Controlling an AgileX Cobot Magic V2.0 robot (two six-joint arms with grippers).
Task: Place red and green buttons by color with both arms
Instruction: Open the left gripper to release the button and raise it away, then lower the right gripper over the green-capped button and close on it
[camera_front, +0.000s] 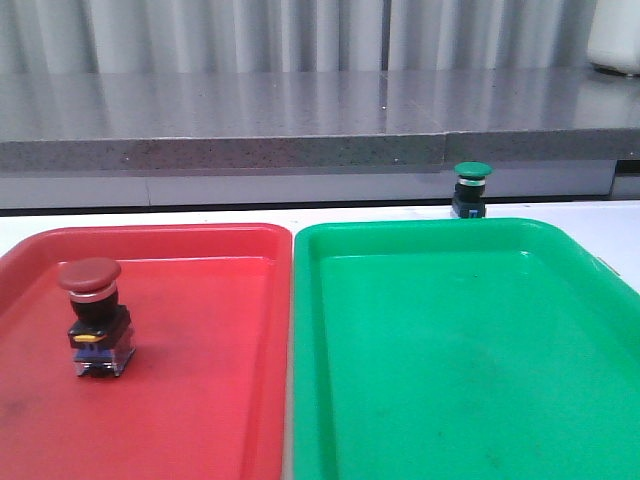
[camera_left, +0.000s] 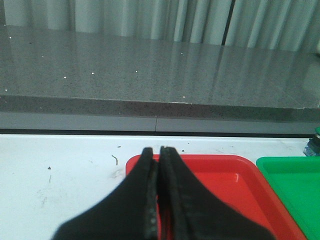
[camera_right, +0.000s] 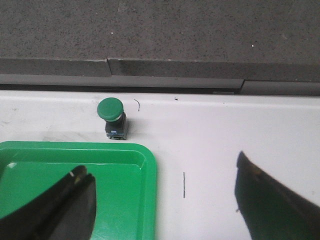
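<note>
The red button (camera_front: 95, 315) stands upright in the left part of the red tray (camera_front: 200, 400), a dull domed mushroom cap over a silver collar, a black body with a small yellow mark, and a clear bluish base resting on the tray floor. The tray is smooth glossy plastic, shallow, with rounded corners and a raised rim, and it lies side by side with a green tray (camera_front: 450, 380) of the same shape on the white table (camera_front: 610, 225). The green button (camera_front: 471, 188) stands on the table just beyond the green tray's far rim, toward its right half, with the same build and a green cap. Behind runs a speckled grey stone ledge (camera_front: 300, 110). The left gripper (camera_left: 159, 155) has its fingers pressed together, holding nothing, over the near left corner region of the red tray; the red button is not in its view. The right gripper (camera_right: 165, 200) is spread wide, the green button farther off and to the left.
</note>
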